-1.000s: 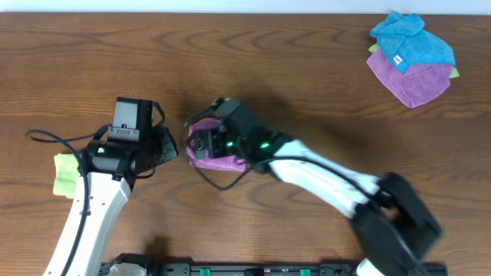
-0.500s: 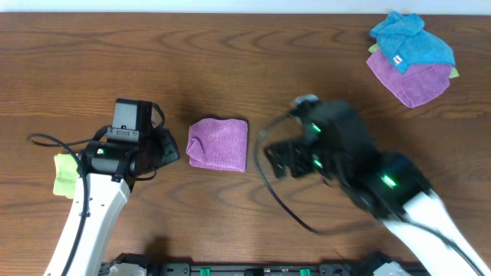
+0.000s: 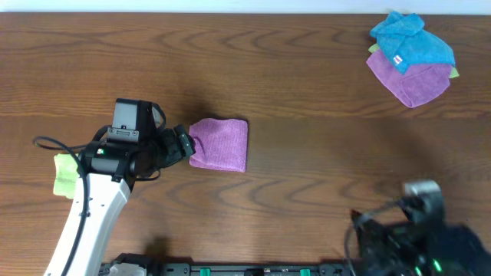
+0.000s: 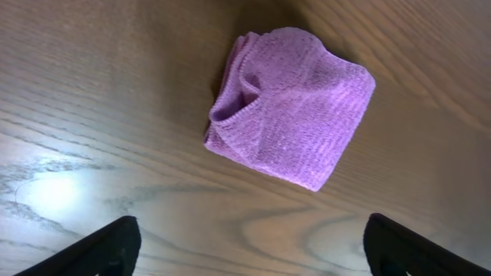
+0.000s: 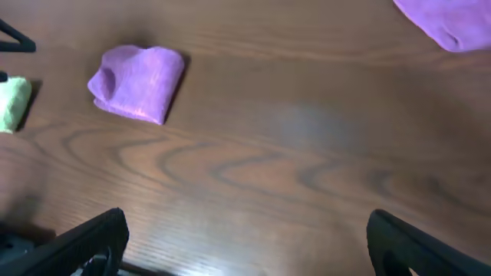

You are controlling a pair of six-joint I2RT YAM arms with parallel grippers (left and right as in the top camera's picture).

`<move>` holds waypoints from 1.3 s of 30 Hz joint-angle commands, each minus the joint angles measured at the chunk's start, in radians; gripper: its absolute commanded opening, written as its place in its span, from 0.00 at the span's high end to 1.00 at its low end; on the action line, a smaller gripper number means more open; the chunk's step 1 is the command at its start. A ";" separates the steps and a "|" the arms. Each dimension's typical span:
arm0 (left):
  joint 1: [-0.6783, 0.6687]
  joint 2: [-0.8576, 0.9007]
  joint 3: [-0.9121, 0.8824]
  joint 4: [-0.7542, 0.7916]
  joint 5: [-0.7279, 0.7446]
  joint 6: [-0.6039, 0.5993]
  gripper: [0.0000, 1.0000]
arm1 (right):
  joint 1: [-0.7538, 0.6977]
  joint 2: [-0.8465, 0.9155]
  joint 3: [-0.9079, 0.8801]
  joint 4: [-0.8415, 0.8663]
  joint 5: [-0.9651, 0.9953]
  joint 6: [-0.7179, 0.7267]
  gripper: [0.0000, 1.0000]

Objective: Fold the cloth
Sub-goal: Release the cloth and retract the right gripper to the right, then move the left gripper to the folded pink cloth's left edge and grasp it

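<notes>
Cloth (image 3: 219,143) sits folded just ahead of our left gripper (image 3: 182,144), fingers (image 4: 107,245) spread wide; right gripper (image 5: 245,249) also wide, well away.

- i see a dark brown wood-grain surface (image 3: 307,92) filling every view.
- soft glare (image 4: 46,192) sits on it in the left wrist view.
- a pale strip (image 3: 245,6) runs along its far edge.

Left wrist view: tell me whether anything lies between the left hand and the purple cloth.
Nothing visible does. The left hand stands open, close to the folded cloth, with only bare table between its fingertips and the cloth's near edge.
</notes>
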 commanded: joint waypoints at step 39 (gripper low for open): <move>0.188 -0.686 -0.580 0.106 0.449 -0.273 0.04 | -0.006 -0.394 -0.082 0.001 0.272 0.174 0.01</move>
